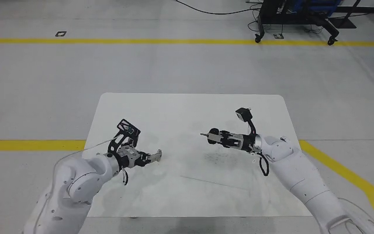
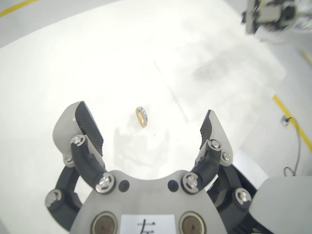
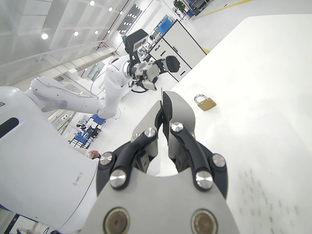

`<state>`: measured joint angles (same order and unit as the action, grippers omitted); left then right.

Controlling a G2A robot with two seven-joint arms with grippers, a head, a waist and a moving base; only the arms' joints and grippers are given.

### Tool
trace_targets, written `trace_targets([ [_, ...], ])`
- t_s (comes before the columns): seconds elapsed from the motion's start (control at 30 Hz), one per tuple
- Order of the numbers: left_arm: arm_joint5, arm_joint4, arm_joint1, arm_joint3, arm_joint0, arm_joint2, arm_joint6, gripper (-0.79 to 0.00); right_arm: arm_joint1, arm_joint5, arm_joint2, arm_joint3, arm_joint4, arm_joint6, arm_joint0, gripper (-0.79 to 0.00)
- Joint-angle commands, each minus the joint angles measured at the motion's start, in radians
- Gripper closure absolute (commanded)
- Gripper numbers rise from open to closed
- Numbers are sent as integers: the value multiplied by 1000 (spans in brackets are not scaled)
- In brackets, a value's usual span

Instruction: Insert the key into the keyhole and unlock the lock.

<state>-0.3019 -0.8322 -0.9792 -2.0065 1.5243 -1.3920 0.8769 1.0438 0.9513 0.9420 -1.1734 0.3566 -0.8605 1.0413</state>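
Observation:
A small brass padlock (image 2: 141,116) with a silver shackle lies on the white table (image 1: 193,111). My left gripper (image 2: 145,110) is still well short of it, open, with the lock in line with the gap between the fingers. From above, that left gripper (image 1: 153,156) is over the table's left half. My right gripper (image 3: 163,98) is shut on the key (image 3: 161,93), whose thin metal blade pokes out past the fingertips. The right gripper (image 1: 210,136) hangs over the table's middle, its key (image 1: 204,135) pointing toward the left arm. The padlock (image 3: 206,102) sits beyond it.
The white table has rounded corners and faint dark scuffs (image 2: 207,71) near its middle. Yellow floor lines (image 1: 117,41) run behind and beside it. A dark wheeled cart (image 1: 304,17) stands far back on the right.

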Motion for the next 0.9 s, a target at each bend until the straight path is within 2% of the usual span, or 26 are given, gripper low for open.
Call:
trace_targets([
  [0.0, 9, -114, -2, 19, -26, 55, 39, -594, 0, 0, 0, 0, 0, 0, 0, 0],
  [0.03, 23, -149, -4, 31, -41, 84, 50, -489, 0, 0, 0, 0, 0, 0, 0, 0],
  [0.07, 39, -170, -8, 40, -57, 110, 55, -437, 0, 0, 0, 0, 0, 0, 0, 0],
  [0.13, 57, -199, -14, 55, -85, 154, 69, -382, 0, 0, 0, 0, 0, 0, 0, 0],
  [0.67, 115, -253, -52, 180, -246, 338, 135, -256, 0, 0, 0, 0, 0, 0, 0, 0],
  [0.83, 137, -254, -61, 201, -270, 361, 140, -179, 0, 0, 0, 0, 0, 0, 0, 0],
  [0.87, 142, -254, -63, 203, -273, 363, 142, -132, 0, 0, 0, 0, 0, 0, 0, 0],
])
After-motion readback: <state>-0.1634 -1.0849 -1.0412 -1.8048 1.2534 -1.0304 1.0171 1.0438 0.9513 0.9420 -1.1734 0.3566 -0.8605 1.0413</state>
